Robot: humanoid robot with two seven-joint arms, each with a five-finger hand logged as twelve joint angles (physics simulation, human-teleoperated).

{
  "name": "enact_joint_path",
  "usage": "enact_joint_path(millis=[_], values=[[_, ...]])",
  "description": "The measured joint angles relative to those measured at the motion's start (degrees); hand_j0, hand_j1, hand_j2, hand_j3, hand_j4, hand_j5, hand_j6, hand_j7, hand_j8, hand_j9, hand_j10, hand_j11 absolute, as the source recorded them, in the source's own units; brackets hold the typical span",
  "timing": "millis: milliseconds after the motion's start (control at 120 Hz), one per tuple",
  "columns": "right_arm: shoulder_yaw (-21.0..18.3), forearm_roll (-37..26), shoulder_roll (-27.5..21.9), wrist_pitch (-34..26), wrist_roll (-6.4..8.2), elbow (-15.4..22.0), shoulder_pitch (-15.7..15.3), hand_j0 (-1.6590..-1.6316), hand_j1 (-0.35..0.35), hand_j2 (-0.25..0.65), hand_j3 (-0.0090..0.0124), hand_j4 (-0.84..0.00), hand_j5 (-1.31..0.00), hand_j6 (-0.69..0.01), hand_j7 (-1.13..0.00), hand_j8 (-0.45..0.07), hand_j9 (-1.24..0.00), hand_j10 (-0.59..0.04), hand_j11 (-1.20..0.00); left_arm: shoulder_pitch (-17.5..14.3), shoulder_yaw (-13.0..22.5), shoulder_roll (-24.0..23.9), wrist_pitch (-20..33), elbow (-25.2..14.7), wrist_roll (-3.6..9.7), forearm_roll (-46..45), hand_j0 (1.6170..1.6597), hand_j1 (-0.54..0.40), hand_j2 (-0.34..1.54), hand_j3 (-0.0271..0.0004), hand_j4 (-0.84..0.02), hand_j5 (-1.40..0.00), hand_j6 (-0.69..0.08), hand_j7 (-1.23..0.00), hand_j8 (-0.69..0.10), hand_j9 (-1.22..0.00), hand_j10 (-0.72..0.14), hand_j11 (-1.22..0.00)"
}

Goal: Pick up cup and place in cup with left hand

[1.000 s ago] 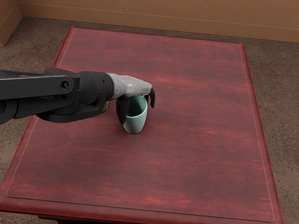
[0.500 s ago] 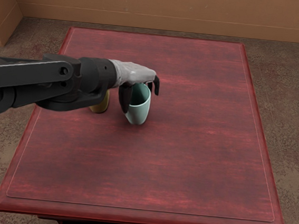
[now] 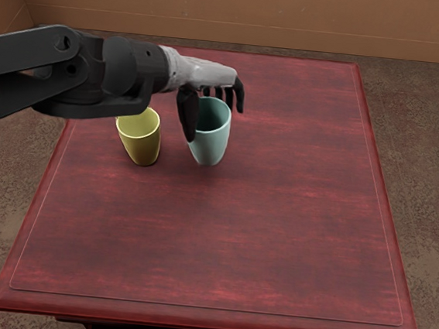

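My left hand [image 3: 213, 106] comes in from the left side, its fingers curled round the rim area of a light teal cup [image 3: 212, 143], with the thumb against the cup's left side. The teal cup is nearly upright and appears lifted off the table. To its left, below my forearm, a yellow cup [image 3: 142, 143] stands on the table with its mouth up; the wrist part covers a bit of its rim. A gap separates the two cups.
The red wooden table [image 3: 220, 242] has raised edges all round. My left forearm passes over its left edge, above and behind the yellow cup. A brown wall [image 3: 257, 13] rises beyond the far side.
The left hand has moved up and slightly right, carrying the teal cup with it. The yellow cup, mostly hidden behind the arm before, now shows almost whole.
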Motion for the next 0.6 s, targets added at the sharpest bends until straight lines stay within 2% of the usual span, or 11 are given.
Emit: enact_joint_path(millis=[100,250,600], values=[[0.0,0.0,0.0,0.0,-0.03,0.0,0.0,-1.6581,-0.32,-0.005,0.0,-0.024,-0.03,-0.024,-0.03,-0.024,-0.03,-0.024,-0.03,-1.9,-0.7,2.5,-0.6,0.0,0.0,-1.2,1.6581,-0.132,0.19,0.0,-0.419,-0.55,-0.398,-0.56,-0.358,-0.55,-0.42,-0.55],[0.1,0.0,0.0,0.0,-0.04,0.0,0.1,-1.6581,-0.32,-0.005,0.0,-0.024,-0.03,-0.024,-0.03,-0.024,-0.03,-0.024,-0.03,-2.9,-1.3,4.7,-2.2,0.0,0.0,-3.4,1.6581,-0.145,0.24,0.0,-0.425,-0.56,-0.392,-0.56,-0.359,-0.55,-0.426,-0.55],[0.1,0.0,0.0,0.0,-0.04,0.0,0.1,-1.6581,-0.32,-0.005,0.0,-0.024,-0.03,-0.024,-0.03,-0.024,-0.03,-0.024,-0.03,-3.2,-3.5,9.7,-6.1,0.0,0.0,-6.5,1.6581,-0.141,0.26,0.0,-0.428,-0.56,-0.414,-0.55,-0.376,-0.56,-0.429,-0.56]])
